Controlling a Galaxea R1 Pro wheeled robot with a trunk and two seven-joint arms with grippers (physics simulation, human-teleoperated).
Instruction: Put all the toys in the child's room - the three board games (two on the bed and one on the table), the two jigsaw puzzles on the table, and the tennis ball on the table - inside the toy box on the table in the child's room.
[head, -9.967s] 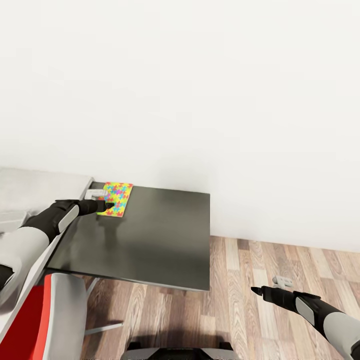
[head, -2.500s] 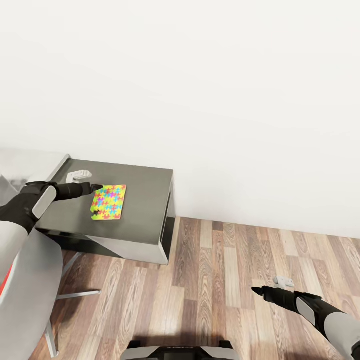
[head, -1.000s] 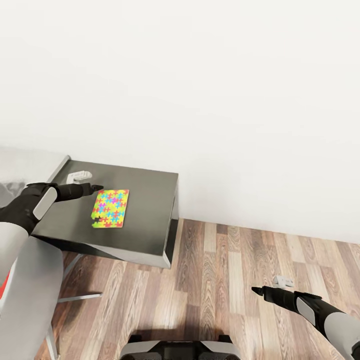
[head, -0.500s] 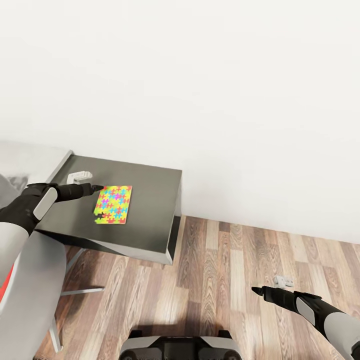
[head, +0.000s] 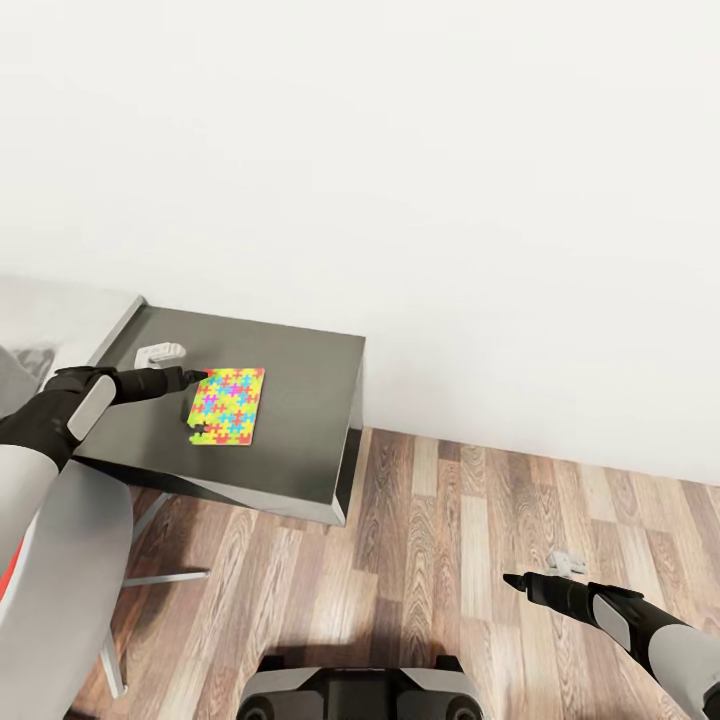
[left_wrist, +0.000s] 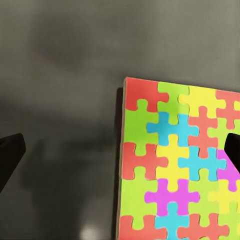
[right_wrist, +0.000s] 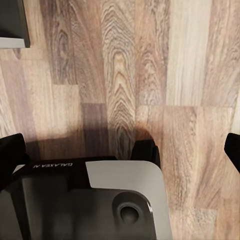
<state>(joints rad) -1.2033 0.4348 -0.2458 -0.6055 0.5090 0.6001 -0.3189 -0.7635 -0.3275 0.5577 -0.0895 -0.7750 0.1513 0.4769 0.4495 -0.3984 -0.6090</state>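
One jigsaw puzzle (head: 228, 405) lies flat on the dark grey lower section of the table (head: 300, 390), a thin board of yellow, pink, blue and green pieces. My left gripper (head: 197, 377) hovers low at the puzzle's corner nearest the pale desk top. In the left wrist view the puzzle (left_wrist: 180, 165) sits under one side of the left gripper (left_wrist: 122, 155), which is open with its black fingertips (left_wrist: 10, 160) far apart and nothing between them. My right gripper (head: 515, 580) hangs open over the wood floor, far from the table.
The pale grey desk top (head: 50, 305) joins the dark section at the left. A grey and red chair (head: 60, 570) stands in front of it. A white wall runs behind. My base (right_wrist: 90, 200) sits on the plank floor (head: 450, 520), below the right gripper (right_wrist: 120, 150).
The whole picture shifted as my base moved back and turned. Since ten seconds ago the puzzle has come from the back corner toward the middle of the dark top. The right arm holds its pose.
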